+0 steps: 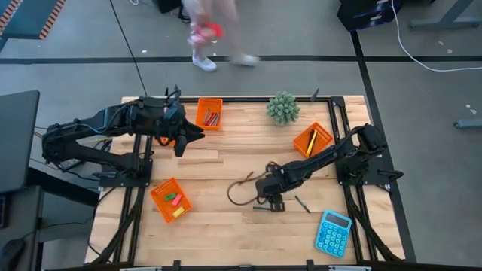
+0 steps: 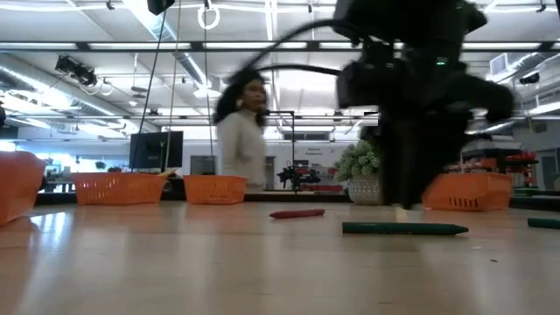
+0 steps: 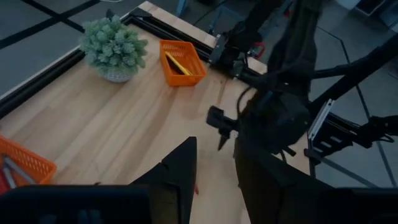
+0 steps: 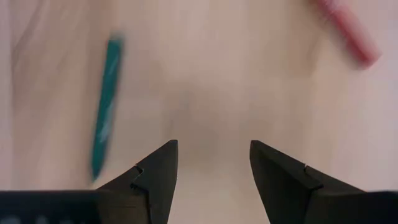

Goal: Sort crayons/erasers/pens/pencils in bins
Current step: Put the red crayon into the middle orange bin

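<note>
Three orange mesh bins visibly hold items. Two sticks remain on the wooden table: a green crayon and a red crayon. Right gripper hovers between them, jaws spread, empty. Left gripper, parted and empty, waits far-left.

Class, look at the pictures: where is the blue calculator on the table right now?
In the high view the blue calculator lies near the table's front right corner, just beyond the right arm's open end effector.

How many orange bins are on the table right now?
3 visible: one bin at the far edge, one bin beside the plant, one bin near the left edge. The arms may hide another.
</note>
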Available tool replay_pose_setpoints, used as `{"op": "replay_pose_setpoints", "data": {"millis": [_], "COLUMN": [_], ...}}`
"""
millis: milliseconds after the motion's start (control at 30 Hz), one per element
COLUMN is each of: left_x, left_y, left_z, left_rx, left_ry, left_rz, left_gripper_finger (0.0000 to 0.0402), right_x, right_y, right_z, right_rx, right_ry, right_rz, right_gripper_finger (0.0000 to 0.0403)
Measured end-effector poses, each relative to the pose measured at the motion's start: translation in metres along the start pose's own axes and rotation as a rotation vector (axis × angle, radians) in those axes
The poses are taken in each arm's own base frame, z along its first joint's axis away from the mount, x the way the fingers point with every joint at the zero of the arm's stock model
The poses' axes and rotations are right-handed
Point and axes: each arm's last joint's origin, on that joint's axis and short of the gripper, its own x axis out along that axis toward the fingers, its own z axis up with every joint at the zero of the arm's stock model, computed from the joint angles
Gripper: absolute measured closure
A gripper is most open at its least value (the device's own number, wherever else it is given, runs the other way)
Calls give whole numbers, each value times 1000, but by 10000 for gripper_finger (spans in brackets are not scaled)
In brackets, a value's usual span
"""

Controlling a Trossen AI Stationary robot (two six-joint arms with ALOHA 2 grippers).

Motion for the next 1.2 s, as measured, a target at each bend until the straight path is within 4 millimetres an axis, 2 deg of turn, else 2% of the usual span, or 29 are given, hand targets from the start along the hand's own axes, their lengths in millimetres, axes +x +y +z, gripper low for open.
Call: {"op": "replay_pose_setpoints", "data": {"millis": [300, 433, 533, 700, 867, 1200], "left_x": [0, 0, 0, 0, -2, -12], "left_y": [-1, -1, -1, 0, 0, -2], "left_z": [0, 0, 1, 2, 3, 2], "left_rx": [-16, -24, -26, -77, -77, -74], "left_ry": [-6, -6, -15, -44, -50, -72], "left_rz": [-8, -7, 9, 37, 31, 12], "left_gripper_finger": [283, 283, 283, 288, 291, 296], "right_x": [-14, -23, -18, 3, 25, 28], "right_y": [-56, -75, -87, -91, -92, -96], "right_z": [48, 64, 71, 82, 83, 82], "right_rx": [5, -65, -33, -65, -116, -116], "right_ry": [-217, -255, -216, -159, -101, -96], "right_rz": [-60, -83, -81, -57, -8, 8], "right_gripper_finger": [197, 197, 197, 197, 197, 197]}}
